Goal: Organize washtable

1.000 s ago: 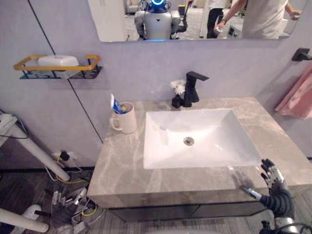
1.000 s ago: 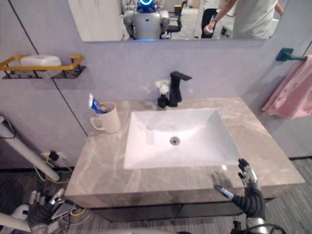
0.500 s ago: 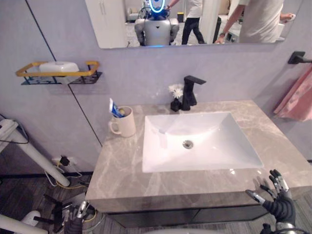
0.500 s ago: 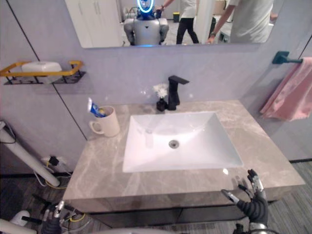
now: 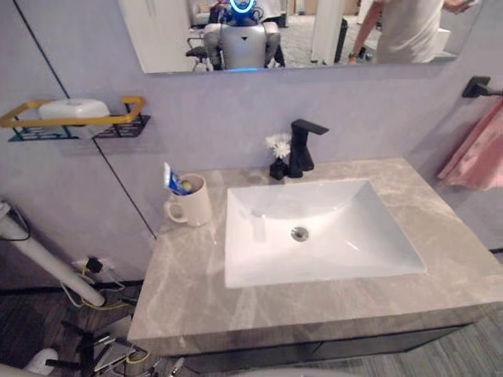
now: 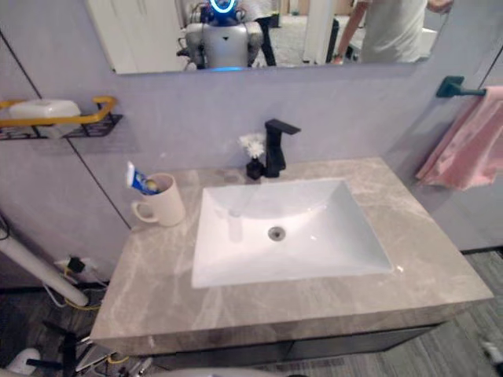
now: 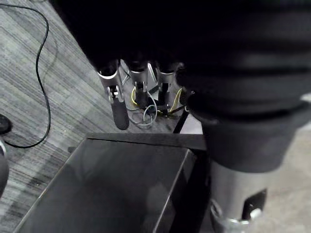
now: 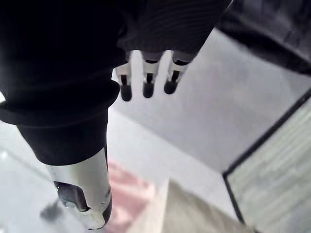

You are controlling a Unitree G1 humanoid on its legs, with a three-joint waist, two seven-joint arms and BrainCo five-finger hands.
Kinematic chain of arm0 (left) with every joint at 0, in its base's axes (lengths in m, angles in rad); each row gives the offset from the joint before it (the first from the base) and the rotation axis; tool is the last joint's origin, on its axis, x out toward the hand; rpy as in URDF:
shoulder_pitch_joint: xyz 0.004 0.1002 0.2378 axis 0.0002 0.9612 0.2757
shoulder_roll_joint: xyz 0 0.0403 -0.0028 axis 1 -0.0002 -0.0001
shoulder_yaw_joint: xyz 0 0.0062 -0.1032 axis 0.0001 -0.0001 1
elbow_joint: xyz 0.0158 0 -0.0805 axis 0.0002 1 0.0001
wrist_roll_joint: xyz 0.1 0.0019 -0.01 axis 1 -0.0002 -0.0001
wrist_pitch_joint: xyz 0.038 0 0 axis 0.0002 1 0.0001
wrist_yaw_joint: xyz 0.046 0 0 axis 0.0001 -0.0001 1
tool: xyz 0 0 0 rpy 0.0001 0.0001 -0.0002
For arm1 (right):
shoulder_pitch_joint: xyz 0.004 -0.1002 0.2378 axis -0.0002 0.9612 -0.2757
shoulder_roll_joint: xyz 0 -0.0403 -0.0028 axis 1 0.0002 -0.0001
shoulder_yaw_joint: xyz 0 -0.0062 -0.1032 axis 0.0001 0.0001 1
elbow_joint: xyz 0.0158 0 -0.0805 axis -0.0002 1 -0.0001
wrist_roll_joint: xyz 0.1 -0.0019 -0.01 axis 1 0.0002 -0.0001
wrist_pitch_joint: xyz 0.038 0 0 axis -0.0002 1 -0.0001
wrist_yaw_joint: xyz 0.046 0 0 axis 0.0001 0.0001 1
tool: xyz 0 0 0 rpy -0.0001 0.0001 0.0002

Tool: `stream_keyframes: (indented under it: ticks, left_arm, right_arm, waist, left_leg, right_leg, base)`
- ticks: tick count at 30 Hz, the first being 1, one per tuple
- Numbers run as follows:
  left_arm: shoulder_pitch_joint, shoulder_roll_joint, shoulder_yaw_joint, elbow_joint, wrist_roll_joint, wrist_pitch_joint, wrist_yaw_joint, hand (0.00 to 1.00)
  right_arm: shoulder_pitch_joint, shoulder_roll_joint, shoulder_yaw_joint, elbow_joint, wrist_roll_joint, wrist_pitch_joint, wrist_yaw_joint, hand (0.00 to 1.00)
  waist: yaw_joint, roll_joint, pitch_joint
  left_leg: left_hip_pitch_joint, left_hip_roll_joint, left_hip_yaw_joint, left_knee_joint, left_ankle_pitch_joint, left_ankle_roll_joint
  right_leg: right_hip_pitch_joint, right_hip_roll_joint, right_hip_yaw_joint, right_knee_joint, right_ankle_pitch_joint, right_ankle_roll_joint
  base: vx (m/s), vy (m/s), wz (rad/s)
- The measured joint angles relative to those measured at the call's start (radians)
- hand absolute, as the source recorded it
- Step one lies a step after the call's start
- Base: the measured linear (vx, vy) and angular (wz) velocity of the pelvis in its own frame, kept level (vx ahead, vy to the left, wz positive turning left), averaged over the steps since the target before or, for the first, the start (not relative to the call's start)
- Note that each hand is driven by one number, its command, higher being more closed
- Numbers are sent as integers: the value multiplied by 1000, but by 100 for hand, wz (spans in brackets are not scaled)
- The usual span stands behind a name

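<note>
The grey marble washtable (image 5: 189,275) holds a white basin (image 5: 259,263). A black faucet (image 5: 301,145) stands behind the basin, with a small black vase of white flowers (image 5: 277,157) beside it. On the counter's left a cream mug (image 5: 192,206) holds a blue-and-white toothpaste tube (image 5: 171,179). My left hand (image 7: 119,104) hangs low beside the dark cabinet (image 7: 121,184), with straight fingers and nothing in it. My right hand (image 8: 148,80) is also open and holds nothing, with the pink towel (image 8: 131,194) past it.
A yellow-railed wall shelf (image 5: 118,106) at the left carries a white soap box (image 5: 75,108). A pink towel (image 5: 479,149) hangs from a black bar on the right wall. The mirror above shows a person behind me. Cables and a power strip lie on the floor at lower left.
The camera has shifted. My right hand has moved sideways from the counter's front right corner. The things on the counter have not moved.
</note>
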Motion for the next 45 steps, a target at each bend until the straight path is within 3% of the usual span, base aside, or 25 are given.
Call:
stream_keyframes:
  ticks: [5, 8, 11, 14, 19, 24, 30, 35, 45]
  left_arm:
    - [-23, 4, 12, 36, -1, 0, 1, 0]
    - [-27, 5, 9, 49, -2, 0, 1, 0]
    - [-42, 9, 1, 54, -3, 1, 12, 0]
    - [-42, 10, -23, 54, -3, 1, 21, 0]
    - [-68, 15, -85, 54, 0, 4, 23, 0]
    - [-71, 15, -114, 54, 2, 3, 40, 0]
    - [-81, 18, -121, 60, 19, 4, 42, 0]
    - [-109, 20, -119, 75, 20, -1, 61, 0]
    - [-156, 28, -142, 151, 69, 13, 37, 0]
  right_arm:
    - [-65, 43, -106, 79, 114, -13, -63, 0]
    - [-101, 73, -87, 140, 185, -27, -63, 0]
    - [-103, 95, 22, 213, 229, -26, -13, 0]
    - [-105, 95, 209, 335, 231, -23, 55, 0]
    - [-154, 82, 480, 585, 231, 5, 139, 0]
    - [-158, 60, 517, 701, 222, 4, 193, 0]
    - [-174, 68, 552, 815, 217, 2, 202, 0]
    - [-211, 53, 556, 910, 222, 6, 228, 0]
    - [-285, 16, 545, 1086, 244, 41, 267, 0]
  waist:
    - [-8, -16, 3]
    - [-22, -25, 8]
    - [-24, -37, 10]
    - [-18, -40, 21]
    - [23, -17, 43]
    - [25, -12, 58]
    - [33, -17, 73]
    - [35, -38, 80]
    - [35, -20, 96]
  left_leg:
    - [11, 1, 8, -12, -1, -1]
    - [13, 3, 11, -12, -2, -3]
    - [18, 5, 15, -11, -7, -5]
    - [35, 4, 19, -13, -7, -5]
    - [34, 4, -2, -20, -6, -6]
    - [30, 4, -16, -26, 2, -16]
    - [28, 1, -27, -31, 31, -26]
    - [28, -13, -31, -63, 86, -22]
    - [21, -13, -44, -115, 105, 2]
  right_leg:
    - [2, 5, 7, -2, 0, 0]
    - [4, 9, 10, -3, 2, -2]
    - [7, 13, 14, -4, 4, -2]
    - [25, 11, 15, -9, 5, -2]
    - [44, 3, -15, -23, 5, -1]
    - [58, -1, -39, -32, 5, -1]
    - [95, -6, -72, -77, 26, -4]
    - [110, -14, -87, -121, 58, -6]
    - [125, 2, -99, -223, 141, -8]
  base:
    - [-6, -4, -4]
    - [-5, -6, -4]
    - [-4, -4, -5]
    - [-3, 7, 1]
    - [11, -6, 17]
    - [49, -6, 11]
    - [20, -13, 13]
    - [-36, -23, 10]
    - [-120, -8, 4]
